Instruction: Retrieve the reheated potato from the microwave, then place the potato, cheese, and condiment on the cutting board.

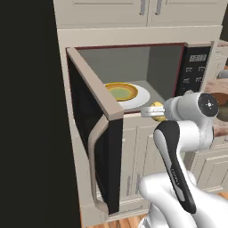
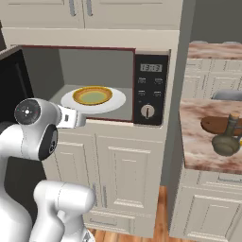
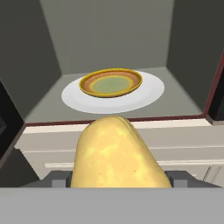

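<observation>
I've got the potato (image 3: pixel 119 153) pinched in the gripper (image 1: pixel 156 111), out of the microwave (image 2: pixel 150 90); potato, cheese, condiment (image 2: pixel 227 139) not yet on cutting board (image 2: pixel 218 125).

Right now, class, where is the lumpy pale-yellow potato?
The lumpy pale-yellow potato sits gripped in the hand, just outside the open built-in microwave, in front of the yellow-rimmed plate on its turntable.

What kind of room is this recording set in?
A simulated kitchen, by the look of it: a built-in microwave stands open among cream cabinets, with a plate on its turntable, and beside it a marble counter carries a cutting board and a green bottle.
</observation>
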You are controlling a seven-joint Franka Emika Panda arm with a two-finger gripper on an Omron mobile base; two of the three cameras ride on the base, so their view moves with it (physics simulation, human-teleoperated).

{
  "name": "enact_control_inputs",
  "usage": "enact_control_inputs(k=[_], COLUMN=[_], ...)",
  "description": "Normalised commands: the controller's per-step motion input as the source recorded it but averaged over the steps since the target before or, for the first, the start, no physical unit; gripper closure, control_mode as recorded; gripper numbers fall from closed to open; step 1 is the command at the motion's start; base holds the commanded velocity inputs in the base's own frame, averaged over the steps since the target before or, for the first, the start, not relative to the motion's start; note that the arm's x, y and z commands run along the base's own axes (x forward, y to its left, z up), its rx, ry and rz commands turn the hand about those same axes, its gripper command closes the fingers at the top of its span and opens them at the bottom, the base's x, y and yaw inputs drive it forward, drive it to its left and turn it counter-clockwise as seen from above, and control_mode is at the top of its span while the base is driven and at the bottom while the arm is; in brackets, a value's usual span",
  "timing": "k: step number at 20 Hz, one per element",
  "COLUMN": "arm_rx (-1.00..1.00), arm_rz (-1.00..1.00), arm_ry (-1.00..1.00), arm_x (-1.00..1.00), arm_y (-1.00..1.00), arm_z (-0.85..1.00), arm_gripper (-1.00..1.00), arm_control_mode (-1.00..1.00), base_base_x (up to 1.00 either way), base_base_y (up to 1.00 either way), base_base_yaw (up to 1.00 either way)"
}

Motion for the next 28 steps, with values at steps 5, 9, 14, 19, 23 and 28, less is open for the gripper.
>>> enact_control_inputs(k=[5, 9, 14, 19, 23, 28], arm_rx=[0.0, 0.0, 0.0, 0.0, 0.0, 0.0], arm_rz=[0.0, 0.0, 0.0, 0.0, 0.0, 0.0], arm_ry=[0.0, 0.0, 0.0, 0.0, 0.0, 0.0], arm_x=[0.0, 0.0, 0.0, 0.0, 0.0, 0.0], arm_y=[0.0, 0.0, 0.0, 0.0, 0.0, 0.0], arm_z=[0.0, 0.0, 0.0, 0.0, 0.0, 0.0], arm_gripper=[1.0, 1.0, 1.0, 1.0, 1.0, 1.0], arm_control_mode=[1.0, 1.0, 1.0, 1.0, 1.0, 1.0], base_base_x=[0.01, 0.05, 0.03, 0.05, 0.1, 0.19], base_base_y=[-0.4, -0.69, -0.81, -0.82, -0.81, -0.78], base_base_yaw=[-0.02, 0.0, 0.0, 0.0, 0.0, 0.0])
